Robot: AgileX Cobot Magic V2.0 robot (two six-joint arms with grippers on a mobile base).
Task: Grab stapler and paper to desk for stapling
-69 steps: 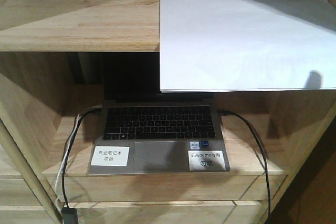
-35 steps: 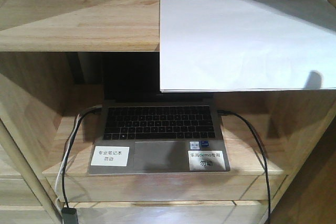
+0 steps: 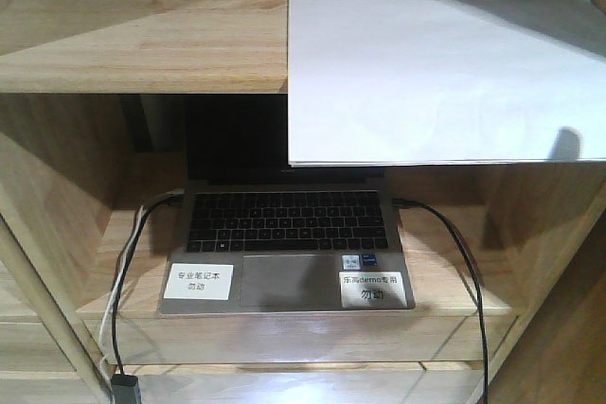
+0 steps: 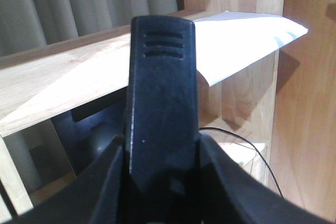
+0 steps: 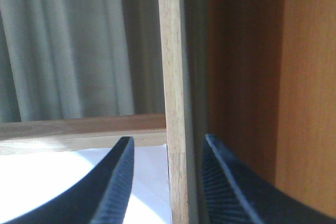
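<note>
A white sheet of paper (image 3: 445,78) lies on the upper wooden shelf (image 3: 142,44) and overhangs its front edge. It also shows in the left wrist view (image 4: 233,38) and the right wrist view (image 5: 58,182). My left gripper (image 4: 163,153) is shut on a black stapler (image 4: 163,93), which stands upright between its fingers in front of the shelf. My right gripper (image 5: 168,156) is open and empty, level with the paper's right edge, with a wooden upright (image 5: 173,77) seen between its fingers. Neither gripper shows in the front view.
An open laptop (image 3: 284,243) with white labels sits on the lower shelf under the paper. Black cables (image 3: 454,253) run from both its sides. Wooden side walls (image 4: 310,103) close the shelf on the right. Grey curtains (image 5: 68,45) hang behind.
The front view has shifted only slightly. The paper and the laptop have not moved.
</note>
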